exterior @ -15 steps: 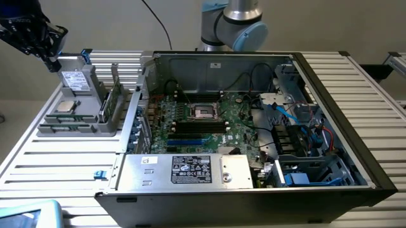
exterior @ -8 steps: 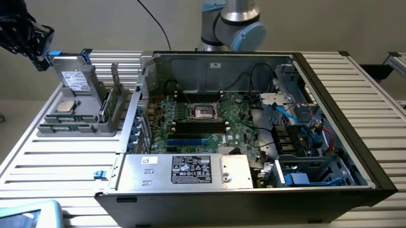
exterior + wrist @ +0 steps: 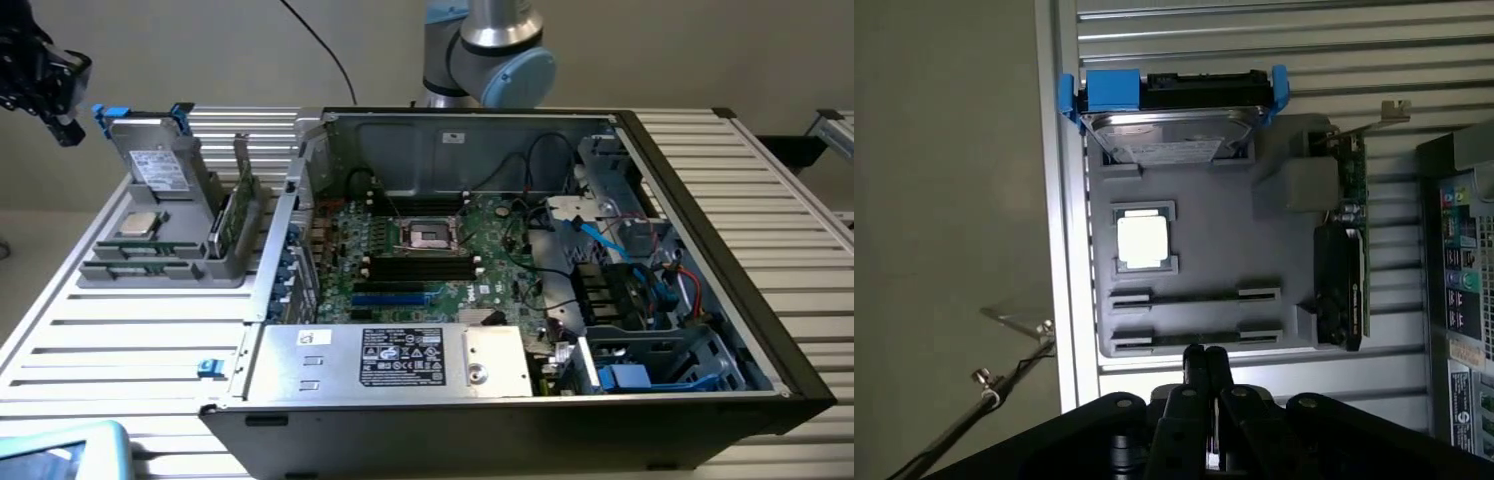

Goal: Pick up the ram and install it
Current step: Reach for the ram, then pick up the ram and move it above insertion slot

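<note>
slatted metal table [image 3: 1254,60] carries a grey tray [image 3: 1204,230] holding the ram [image 3: 1194,337] edge-up, apart from the closed, empty tool [image 3: 1204,352] above.

Exterior oblique, wrist overhead (shared holder [image 3: 200,270] [image 3: 1224,250])

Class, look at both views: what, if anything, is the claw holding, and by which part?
Nothing. The claw is shut with nothing in it, clear of the grey parts tray.
</note>
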`<state>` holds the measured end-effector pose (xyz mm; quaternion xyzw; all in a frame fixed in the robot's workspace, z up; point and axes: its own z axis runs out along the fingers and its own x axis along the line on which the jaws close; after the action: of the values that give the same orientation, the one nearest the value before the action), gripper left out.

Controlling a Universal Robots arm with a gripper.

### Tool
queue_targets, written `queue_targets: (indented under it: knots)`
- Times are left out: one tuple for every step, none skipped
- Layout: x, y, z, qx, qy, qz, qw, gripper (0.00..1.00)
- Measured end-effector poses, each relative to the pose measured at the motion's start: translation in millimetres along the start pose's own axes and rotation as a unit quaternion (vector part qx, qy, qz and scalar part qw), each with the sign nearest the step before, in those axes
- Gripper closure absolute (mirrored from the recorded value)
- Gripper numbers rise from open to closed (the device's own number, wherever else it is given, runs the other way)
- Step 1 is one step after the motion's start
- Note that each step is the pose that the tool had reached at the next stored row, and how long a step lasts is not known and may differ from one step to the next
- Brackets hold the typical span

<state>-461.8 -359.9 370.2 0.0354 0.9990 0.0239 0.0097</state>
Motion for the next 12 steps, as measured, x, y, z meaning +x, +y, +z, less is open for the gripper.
queue_targets:
  knots:
    - [1.5, 0.2, 0.0, 0.0000, 0.0000, 0.000, 1.0000, 0.89]
    - [2.1, 0.2, 0.1, 0.0000, 0.0000, 0.000, 1.0000, 0.89]
    - [2.0, 0.1, 0.0, 0.0000, 0.0000, 0.000, 1.0000, 0.89]
    - [2.0, 0.1, 0.1, 0.0000, 0.0000, 0.000, 1.0000, 0.89]
    - [2.0, 0.2, 0.1, 0.0000, 0.0000, 0.000, 1.0000, 0.89]
    - [2.1, 0.2, 0.0, 0.0000, 0.0000, 0.000, 1.0000, 0.89]
    - [2.1, 0.2, 0.0, 0.0000, 0.0000, 0.000, 1.0000, 0.89]
    - [2.1, 0.2, 0.1, 0.0000, 0.0000, 0.000, 1.0000, 0.89]
    - [2.1, 0.2, 0.0, 0.0000, 0.0000, 0.000, 1.0000, 0.89]
    - [2.1, 0.2, 0.0, 0.0000, 0.0000, 0.000, 1.0000, 0.89]
    - [2.1, 0.2, 0.0, 0.0000, 0.0000, 0.000, 1.0000, 0.89]
    - [2.1, 0.2, 0.1, 0.0000, 0.0000, 0.000, 1.0000, 0.89]
